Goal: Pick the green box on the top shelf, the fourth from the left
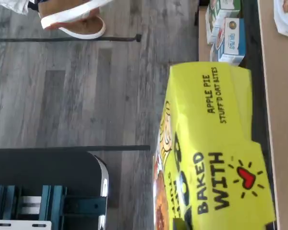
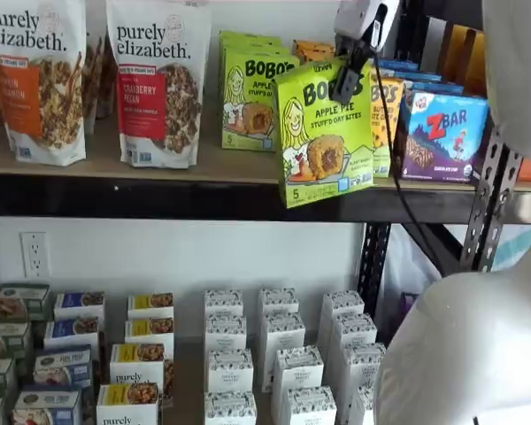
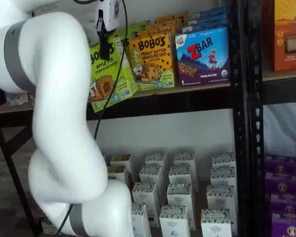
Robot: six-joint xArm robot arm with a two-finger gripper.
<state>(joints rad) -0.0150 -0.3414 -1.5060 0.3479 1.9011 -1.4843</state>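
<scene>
The green box, a lime-green Bobo's Apple Pie carton, hangs tilted in front of the top shelf, clear of the board and partly past its black front rail. My gripper is shut on the box's top edge, its black fingers clamped there under the white body. In a shelf view the box hangs beside the orange peanut butter box with my gripper on its top. The wrist view shows the box close up, reading "Apple Pie Stuff'd Oat Bites".
More green Bobo's boxes stand on the shelf behind. A yellow-orange Bobo's box and a blue ZBar box stand to the right. Granola bags stand left. Small white cartons fill the lower level. Dark uprights flank the shelf.
</scene>
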